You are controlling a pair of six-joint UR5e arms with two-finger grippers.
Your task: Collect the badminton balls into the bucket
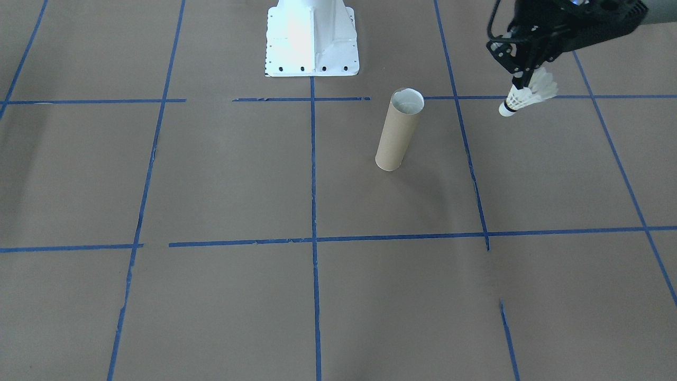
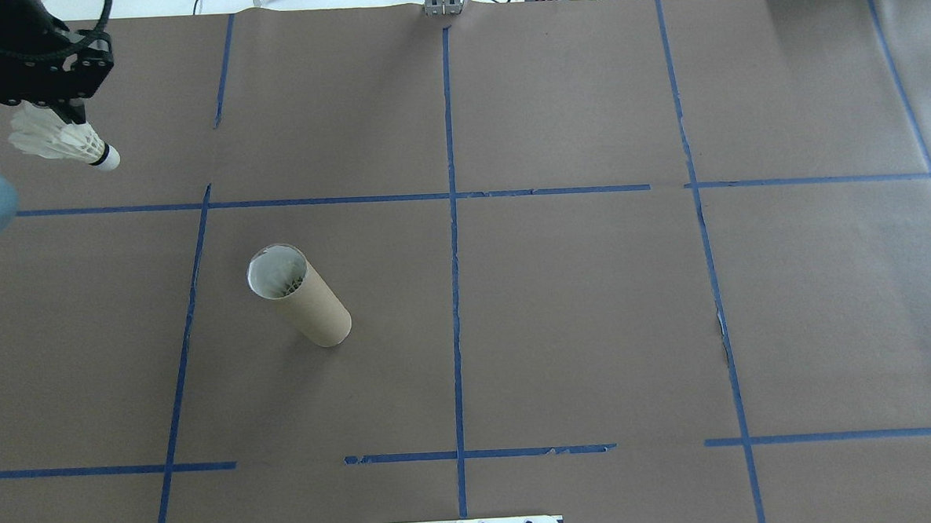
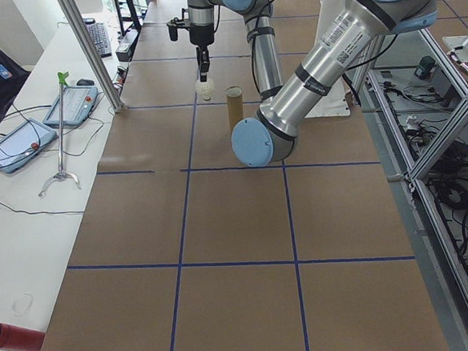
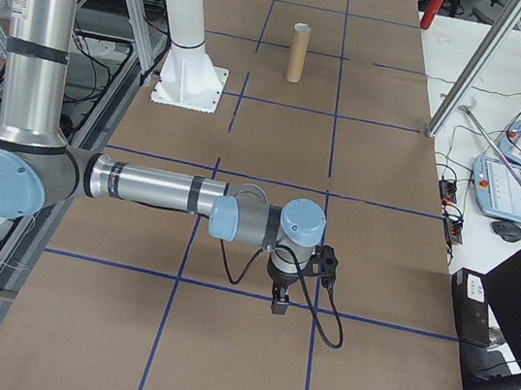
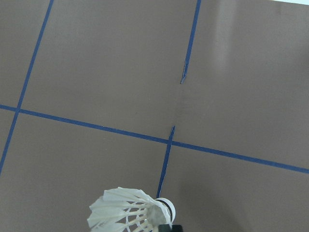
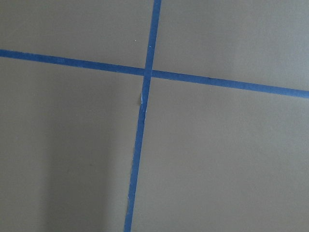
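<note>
my left gripper (image 1: 523,84) pinches the shuttlecock (image 1: 526,97) by its skirt, cork tilted down; the upright tube (image 1: 399,129), mouth up, stands well apart toward table centre.

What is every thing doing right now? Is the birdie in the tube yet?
shuttlecock: not in the tube, held up in the air, cork tip pointing sideways and down.
left pincer: shut on the shuttlecock's skirt.
cardboard tube: standing upright, top open.
right pincer: low over the table, far from the tube; open or shut, cannot tell.
</note>
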